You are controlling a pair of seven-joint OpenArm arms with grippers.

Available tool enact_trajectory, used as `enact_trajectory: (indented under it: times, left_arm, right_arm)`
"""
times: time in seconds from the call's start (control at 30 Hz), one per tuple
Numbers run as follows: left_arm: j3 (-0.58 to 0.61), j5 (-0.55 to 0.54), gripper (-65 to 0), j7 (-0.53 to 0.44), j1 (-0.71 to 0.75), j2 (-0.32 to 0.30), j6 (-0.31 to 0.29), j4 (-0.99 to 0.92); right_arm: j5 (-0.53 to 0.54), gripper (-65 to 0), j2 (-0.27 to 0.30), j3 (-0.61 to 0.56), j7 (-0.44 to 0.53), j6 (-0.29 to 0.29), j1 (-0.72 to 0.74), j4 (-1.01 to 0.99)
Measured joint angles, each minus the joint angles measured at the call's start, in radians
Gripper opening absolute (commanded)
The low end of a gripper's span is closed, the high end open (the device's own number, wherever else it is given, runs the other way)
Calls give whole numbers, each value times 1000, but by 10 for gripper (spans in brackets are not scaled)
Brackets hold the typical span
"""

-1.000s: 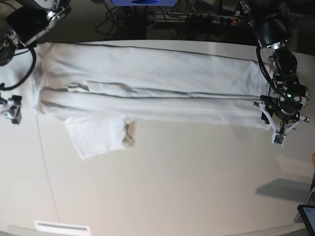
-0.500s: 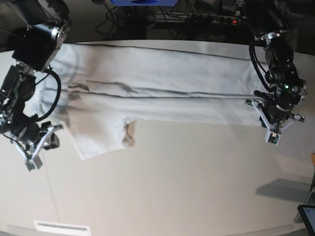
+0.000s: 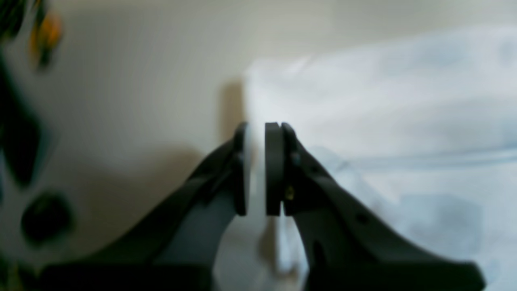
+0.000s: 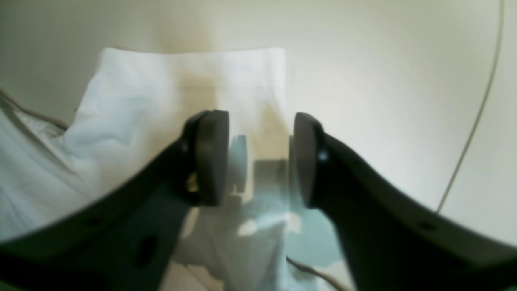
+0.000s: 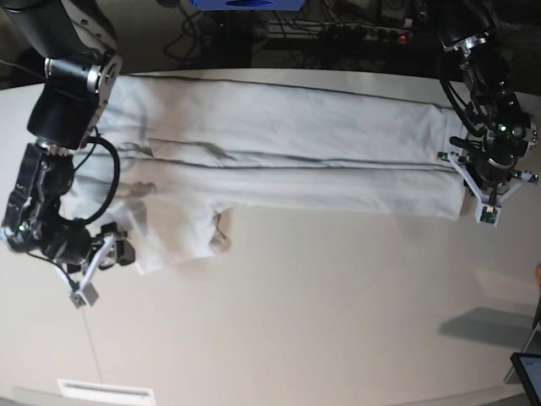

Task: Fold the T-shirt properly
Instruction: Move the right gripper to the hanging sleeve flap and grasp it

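Note:
The white T-shirt (image 5: 296, 144) lies stretched across the far half of the table, folded lengthwise, with one sleeve (image 5: 173, 233) sticking out toward the near side. My left gripper (image 5: 483, 203) is at the shirt's right-hand end. In the left wrist view it (image 3: 256, 169) is shut above the edge of the T-shirt (image 3: 363, 101). My right gripper (image 5: 118, 247) sits at the sleeve's left edge. In the right wrist view it (image 4: 258, 157) is open, with its fingers straddling the sleeve (image 4: 161, 85) well above the cloth.
A thin cable (image 5: 84, 321) runs over the off-white tabletop (image 5: 321, 321) at the left, seen also as a thin cable (image 4: 480, 121) in the right wrist view. A white label (image 5: 106, 393) lies at the near edge. A dark device (image 5: 528, 372) sits at the near right corner.
My right arm swung from the table's far left down toward the sleeve's edge. My left gripper closed above the shirt's end and shifted slightly right and away.

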Motion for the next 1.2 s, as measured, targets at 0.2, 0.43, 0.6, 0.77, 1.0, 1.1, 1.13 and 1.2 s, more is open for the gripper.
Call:
enact_trajectory:
  times: [0.2, 0.43, 0.6, 0.77, 1.0, 1.1, 1.13, 1.2]
  left_arm:
    - [-58, -19, -593, -7, 6, -5, -1, 3]
    - [-64, -20, -593, -8, 23, -19, -2, 5]
    - [-64, -17, -593, -8, 25, -21, -1, 5]
    - [-64, -17, -593, -8, 25, -21, -1, 5]
    - [-64, -17, -593, -8, 20, -21, -1, 4]
    - [-64, -18, -593, -8, 20, -21, -1, 4]
    - [-64, -17, -593, -8, 20, -21, -1, 4]
    - [-64, -18, -593, -8, 19, -21, -1, 4]
  right_arm:
    - [-4, -64, 5, -1, 70, 0, 59, -164]
    - [-2, -62, 11, -97, 203, -4, 128, -404]
    - [11, -64, 9, -141, 287, 3, 150, -496]
    - [18, -257, 11, -141, 305, 3, 151, -519]
    - [10, -624, 11, -138, 250, 0, 140, -524]
    - [19, -650, 11, -137, 217, 0, 141, -520]
    - [19, -650, 10, -136, 208, 0, 140, -517]
    - [14, -650, 8, -135, 163, 0, 125, -468]
